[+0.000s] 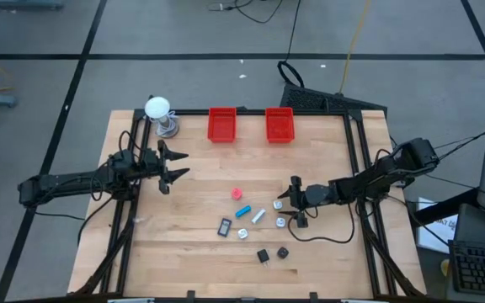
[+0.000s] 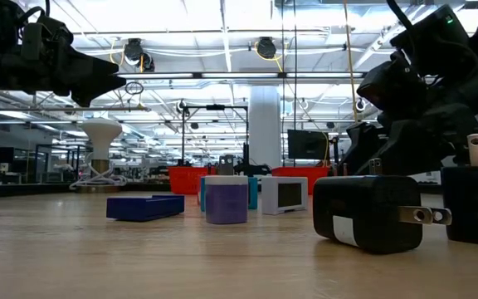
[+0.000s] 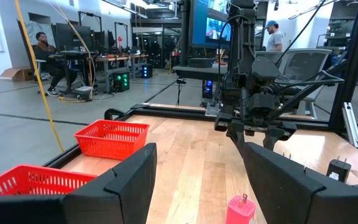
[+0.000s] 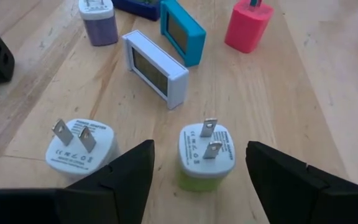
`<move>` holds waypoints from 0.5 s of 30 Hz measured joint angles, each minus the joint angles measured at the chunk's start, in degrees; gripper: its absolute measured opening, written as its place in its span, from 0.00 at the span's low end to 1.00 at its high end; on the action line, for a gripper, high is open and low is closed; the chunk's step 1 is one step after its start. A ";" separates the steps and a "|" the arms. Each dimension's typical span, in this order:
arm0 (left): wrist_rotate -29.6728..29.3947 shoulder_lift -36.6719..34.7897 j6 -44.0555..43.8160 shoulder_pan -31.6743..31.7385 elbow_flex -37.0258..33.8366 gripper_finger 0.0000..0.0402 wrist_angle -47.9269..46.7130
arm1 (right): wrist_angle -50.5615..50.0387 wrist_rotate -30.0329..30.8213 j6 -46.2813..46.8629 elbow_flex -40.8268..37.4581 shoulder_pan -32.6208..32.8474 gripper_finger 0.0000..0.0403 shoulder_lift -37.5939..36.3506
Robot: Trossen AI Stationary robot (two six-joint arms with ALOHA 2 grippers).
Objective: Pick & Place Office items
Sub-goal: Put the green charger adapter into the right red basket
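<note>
A: While the right end effector (image 4: 197,180) hangs low over the surface (image 1: 200,227) with its jaws apart, the green-and-white plug adapter (image 4: 207,155) stands just ahead, between the fingers, prongs up.

B: So the step in hand looks like a grasp. I'd centre the jaws on its sides, keep clear of the white round adapter (image 4: 79,146) just beside it, and close squarely so it doesn't tip.

A: And the left end effector (image 1: 172,166)?

B: Open, waiting near the surface's left edge, holding nothing.

A: What does the high view add?

B: The whole scatter of office items (image 1: 255,223) near the middle, with two red bins (image 1: 251,124) at the far edge. The right wrist view best shows the prongs and the gap between neighbours.
</note>
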 joint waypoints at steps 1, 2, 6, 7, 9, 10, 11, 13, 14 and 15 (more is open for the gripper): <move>0.00 0.02 0.00 0.00 0.00 0.61 0.00 | 0.05 0.02 0.02 0.01 -0.08 0.60 0.22; 0.00 0.02 0.00 0.00 0.00 0.61 0.00 | 0.37 0.03 0.17 0.01 -0.22 0.60 0.72; 0.00 0.01 0.00 0.00 0.00 0.61 0.00 | 1.24 0.05 0.38 0.01 -0.40 0.60 1.90; 0.00 0.02 -0.01 0.00 0.02 0.61 0.01 | 1.87 0.05 0.40 0.05 -0.42 0.60 2.63; 0.00 0.00 0.00 -0.02 0.00 0.61 0.02 | 2.39 0.01 0.40 -0.02 -0.42 0.60 3.61; 0.00 0.02 0.00 -0.02 0.00 0.61 0.00 | 3.68 -0.05 0.42 -0.05 -0.42 0.60 4.29; 0.00 0.02 0.00 -0.02 0.02 0.61 0.02 | 5.04 -0.06 0.42 0.02 -0.42 0.60 5.11; 0.00 0.00 -0.01 -0.02 0.00 0.61 0.00 | 6.22 -0.10 0.42 0.03 -0.42 0.60 6.39; 0.00 0.02 -0.01 -0.02 0.01 0.61 0.01 | 6.78 -0.08 0.42 -0.01 -0.42 0.60 7.00; 0.00 0.01 0.00 -0.02 0.00 0.61 0.01 | 7.55 -0.07 0.42 -0.01 -0.42 0.60 7.69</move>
